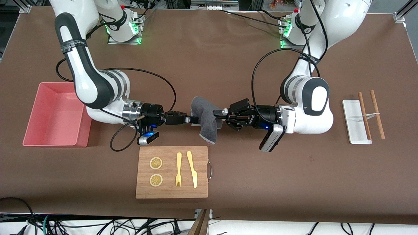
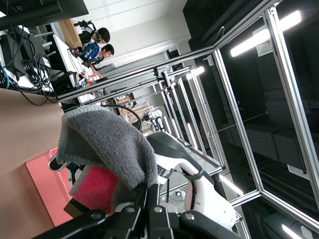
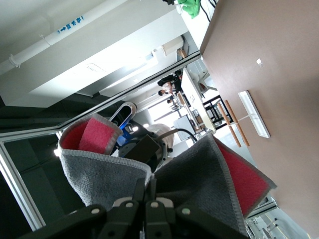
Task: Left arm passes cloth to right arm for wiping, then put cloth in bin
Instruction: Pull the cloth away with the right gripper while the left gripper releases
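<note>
The handover looks mid-way: above the table between the bin (image 1: 57, 114) and the white tray (image 1: 356, 121), both the left gripper (image 1: 218, 113) and the right gripper (image 1: 192, 119) pinch the hanging cloth (image 1: 206, 120) with jaws pressed together, so next the left one should likely let go.
</note>
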Tool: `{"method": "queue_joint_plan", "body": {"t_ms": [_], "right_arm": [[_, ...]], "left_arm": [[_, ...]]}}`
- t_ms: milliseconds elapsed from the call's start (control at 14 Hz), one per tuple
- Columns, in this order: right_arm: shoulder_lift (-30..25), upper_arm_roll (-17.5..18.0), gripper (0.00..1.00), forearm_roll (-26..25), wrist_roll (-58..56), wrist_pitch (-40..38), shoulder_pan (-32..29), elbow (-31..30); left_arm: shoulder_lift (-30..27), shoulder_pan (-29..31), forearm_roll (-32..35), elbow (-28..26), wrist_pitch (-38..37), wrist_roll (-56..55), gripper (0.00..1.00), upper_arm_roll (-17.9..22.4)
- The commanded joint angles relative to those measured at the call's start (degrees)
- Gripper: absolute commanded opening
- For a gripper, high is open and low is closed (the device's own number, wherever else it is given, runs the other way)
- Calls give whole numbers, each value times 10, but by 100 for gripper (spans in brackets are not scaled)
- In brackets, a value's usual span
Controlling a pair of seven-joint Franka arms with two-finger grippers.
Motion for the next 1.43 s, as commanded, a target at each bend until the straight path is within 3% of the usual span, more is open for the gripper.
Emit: {"method": "queue_joint_plan", "body": {"t_ms": [0,71,143,214,500,714,1000,1214,1357], "right_arm": [[-7,6,0,6,-12,5,-3,-3],[-7,5,0,-4,-12,5,-3,-2],[-8,5,0,-18,-7,5,-4,4],[-10,1,0,-39,-2,6,-4,13],[-15,-16,0,-129,11,4,-12,21],[-14,-20,0,-192,11,1,-18,21],[-14,-19,0,-286,11,-1,-18,-5],[-36,-19,0,-378,24,-1,-20,-40],[-55,-19,0,-485,96,-21,-24,-38]], "left_arm": [[-14,0,-12,-16,-2,14,0,0],[-14,0,-10,-16,-2,16,35,1],[-14,1,-5,-16,-2,16,96,0],[-15,0,-5,-17,-1,15,100,0],[-21,4,12,-13,-3,5,100,3],[-49,26,137,-12,-19,-18,100,3],[-68,47,252,-12,-20,-21,100,7],[-92,75,374,-14,-22,-21,100,8],[-109,99,470,-14,-25,-20,100,8]]}}
